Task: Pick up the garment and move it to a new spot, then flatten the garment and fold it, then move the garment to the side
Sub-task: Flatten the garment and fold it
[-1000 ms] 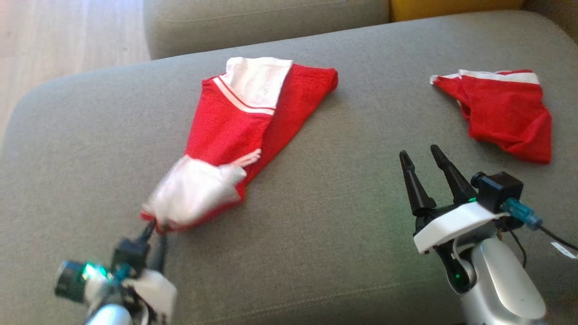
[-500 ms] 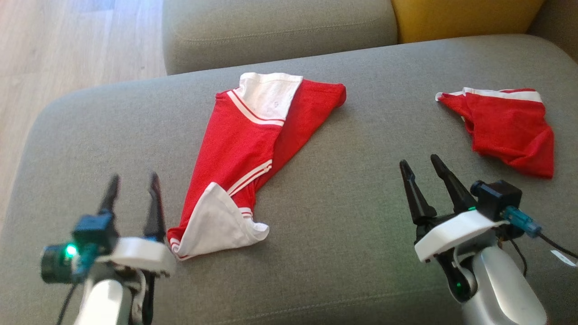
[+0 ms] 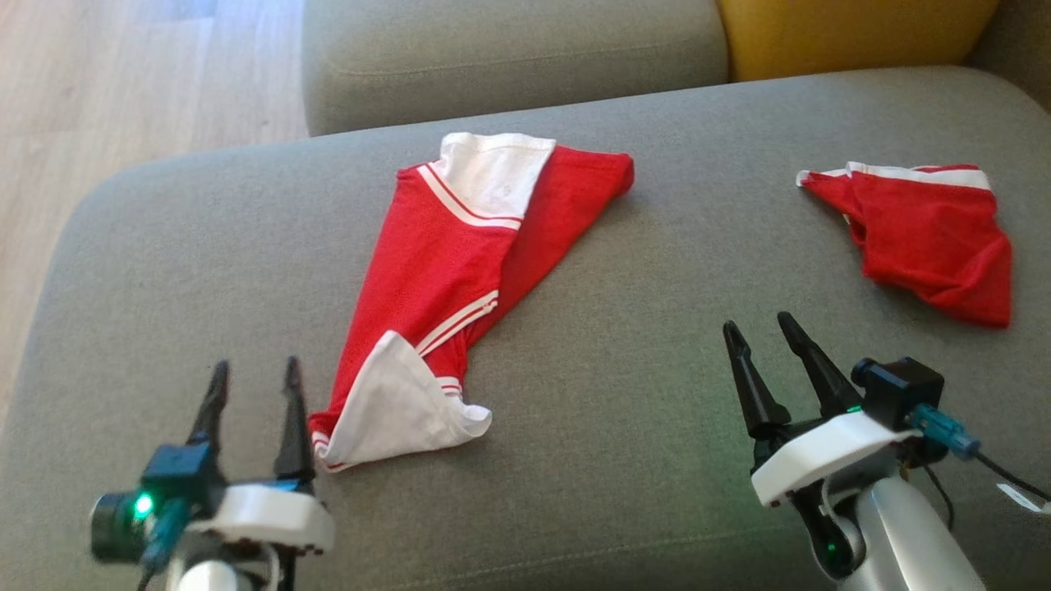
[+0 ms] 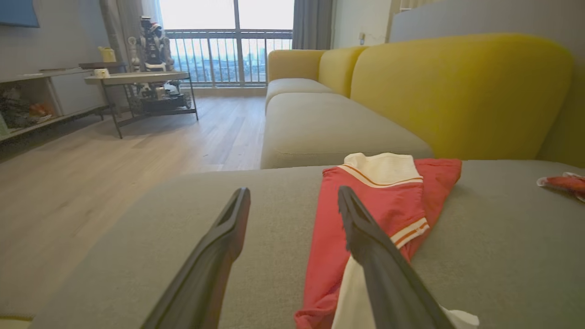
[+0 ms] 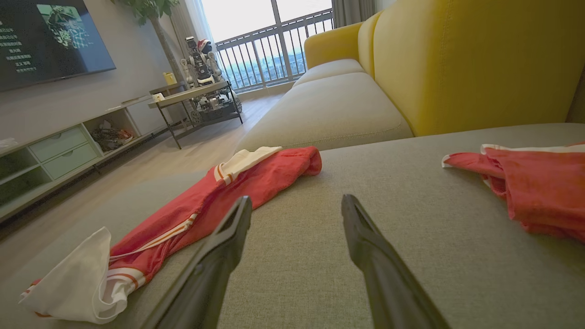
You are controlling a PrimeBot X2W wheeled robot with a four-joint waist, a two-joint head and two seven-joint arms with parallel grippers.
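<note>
Red garment with white trim lies in a long slanted shape on the grey sofa seat, roughly mid-seat, one white-banded end toward the sofa back, the other end with a white flap turned over near the front left; partly folded over itself along its length, not flat. Left tool just beside that near white flap, on its left side, fingers apart, nothing between them, fabric not gripped; in left wrist view one finger overlaps the cloth, contact cannot tell. Right tool well apart from the garment over the right half of the seat, fingers apart, empty, tips pointing toward the back. Second red piece with a white edge lies crumpled at far right of the seat, apart from both tools. Beyond: another grey seat cushion, yellow backrest, wood floor at left. Wrist views show a low table with a toy robot by it, balcony railing behind, TV on the wall
</note>
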